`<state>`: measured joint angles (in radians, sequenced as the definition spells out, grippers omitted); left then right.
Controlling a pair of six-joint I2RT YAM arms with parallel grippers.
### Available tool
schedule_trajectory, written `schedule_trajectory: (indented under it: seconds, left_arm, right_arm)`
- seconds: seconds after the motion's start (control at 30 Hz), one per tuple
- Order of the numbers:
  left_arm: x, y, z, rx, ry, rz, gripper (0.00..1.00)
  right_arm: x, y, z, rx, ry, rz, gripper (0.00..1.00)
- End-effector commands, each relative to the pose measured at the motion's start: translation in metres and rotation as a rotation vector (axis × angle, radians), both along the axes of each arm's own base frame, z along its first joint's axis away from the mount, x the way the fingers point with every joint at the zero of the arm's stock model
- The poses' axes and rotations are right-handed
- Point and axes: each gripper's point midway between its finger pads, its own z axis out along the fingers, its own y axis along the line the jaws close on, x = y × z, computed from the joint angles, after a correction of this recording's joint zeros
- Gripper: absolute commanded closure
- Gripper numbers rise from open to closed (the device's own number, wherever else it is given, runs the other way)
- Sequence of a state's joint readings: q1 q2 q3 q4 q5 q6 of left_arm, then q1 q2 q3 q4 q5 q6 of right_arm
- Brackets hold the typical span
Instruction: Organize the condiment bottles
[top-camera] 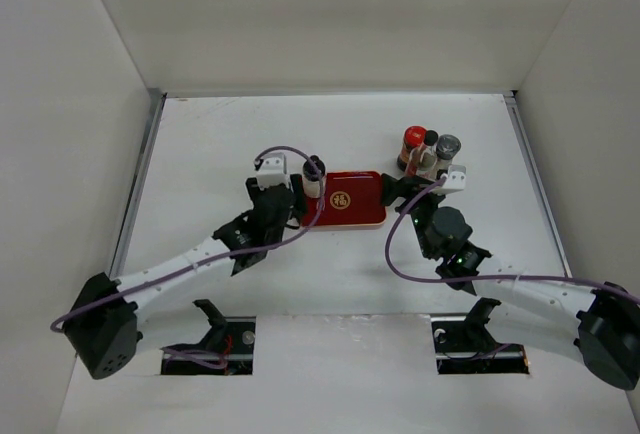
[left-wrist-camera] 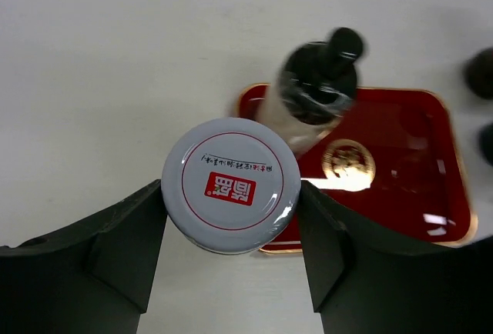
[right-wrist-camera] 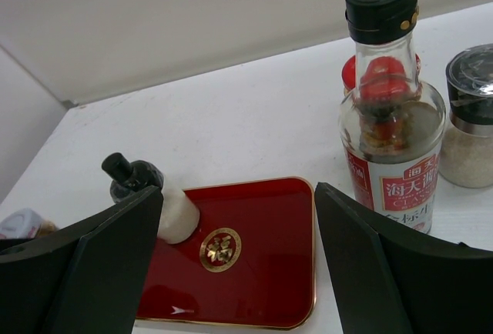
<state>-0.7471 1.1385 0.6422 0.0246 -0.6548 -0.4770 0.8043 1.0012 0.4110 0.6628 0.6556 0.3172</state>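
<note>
Left jaws [left-wrist-camera: 231, 199] are clamped on the upright pale-lidded jar [left-wrist-camera: 231, 180], at the near-left corner of the tray [left-wrist-camera: 400, 141]. We judge the tray lies just to the right. A black-capped white bottle [left-wrist-camera: 312, 88] stands on it. The jar lid has a red patch; we cannot read its characters. Right jaws [right-wrist-camera: 239, 190] are apart and empty. A tall bottle [right-wrist-camera: 389, 141], labelled 海天, is ahead-right, nearer this arm.

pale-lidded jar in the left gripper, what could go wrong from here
Moved onto the red tray, the pale-lidded jar in the left gripper could knock the black-capped bottle standing at the tray's corner just beyond it. The open right gripper is close to the slim bottle and could bump it.
</note>
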Motion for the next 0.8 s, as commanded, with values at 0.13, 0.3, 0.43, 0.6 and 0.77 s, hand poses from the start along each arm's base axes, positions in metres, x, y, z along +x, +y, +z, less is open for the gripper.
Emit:
schedule_trajectory:
  seconds: [0.13, 0.3, 0.43, 0.6, 0.77]
  left_arm:
    - [-0.014, -0.078, 0.057, -0.095, -0.140, -0.116, 0.70]
    - [0.007, -0.139, 0.065, -0.125, -0.168, -0.179, 0.70]
    - [0.037, -0.162, 0.060, -0.084, -0.197, -0.171, 0.70]
    - [0.067, -0.175, 0.042, -0.041, -0.190, -0.147, 0.70]
    - [0.089, -0.172, 0.019, -0.030, -0.182, -0.113, 0.70]
  right_arm:
    - [-0.001, -0.012, 0.026, 0.074, -0.066, -0.043, 0.15]
    - [-0.005, -0.067, 0.032, 0.157, -0.095, -0.225, 0.28]
    - [-0.013, -0.080, 0.036, 0.234, -0.117, -0.239, 0.53]
    - [-0.017, -0.082, 0.040, 0.258, -0.131, -0.236, 0.49]
    - [-0.018, -0.082, 0.042, 0.265, -0.138, -0.227, 0.44]
